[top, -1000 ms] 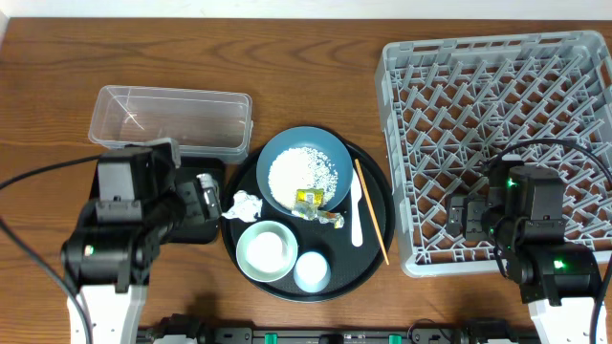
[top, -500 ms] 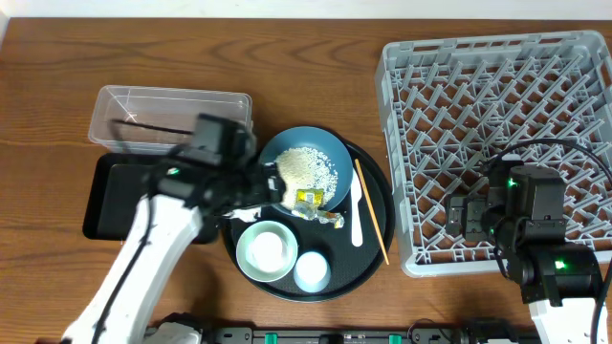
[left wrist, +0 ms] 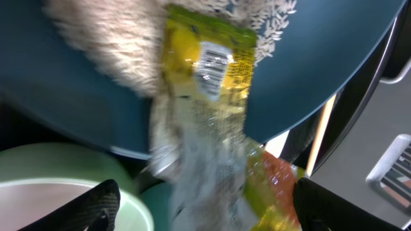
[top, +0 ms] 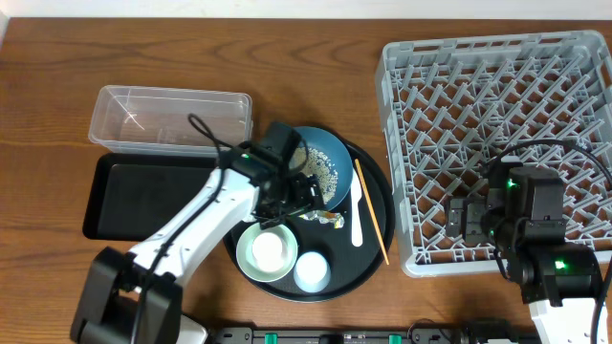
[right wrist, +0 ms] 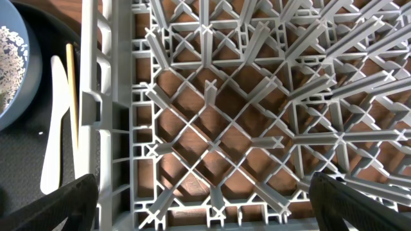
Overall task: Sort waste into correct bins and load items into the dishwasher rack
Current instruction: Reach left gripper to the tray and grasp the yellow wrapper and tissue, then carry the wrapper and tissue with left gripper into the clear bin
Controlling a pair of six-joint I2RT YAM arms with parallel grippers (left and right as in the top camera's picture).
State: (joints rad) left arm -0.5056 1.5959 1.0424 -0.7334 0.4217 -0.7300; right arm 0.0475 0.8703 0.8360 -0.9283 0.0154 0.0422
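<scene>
Cup (top: 312, 270) and pale green bowl (top: 267, 250) sit nearest on the round black tray (top: 379, 205). Just beyond them, the left fingers (left wrist: 96, 205) are spread wide and empty, 1 on each side of the yellow-green wrapper (left wrist: 209, 96). The wrapper lies across the near rim of the blue plate (top: 330, 153), touching the rice (top: 320, 172). To the right, the right fingers (right wrist: 64, 199) hang apart, holding nothing, over the near-left corner of the grey rack (top: 497, 76). At the left of the bench (top: 57, 57) lies the shallow black tray (top: 134, 196), with the clear tub (top: 172, 119) beyond it.

clear tub (top: 170, 93) 1 | plate (top: 335, 158) 1 | bowl (top: 242, 253) 1 | knife (top: 357, 215) 1 | rack (top: 392, 143) 1
</scene>
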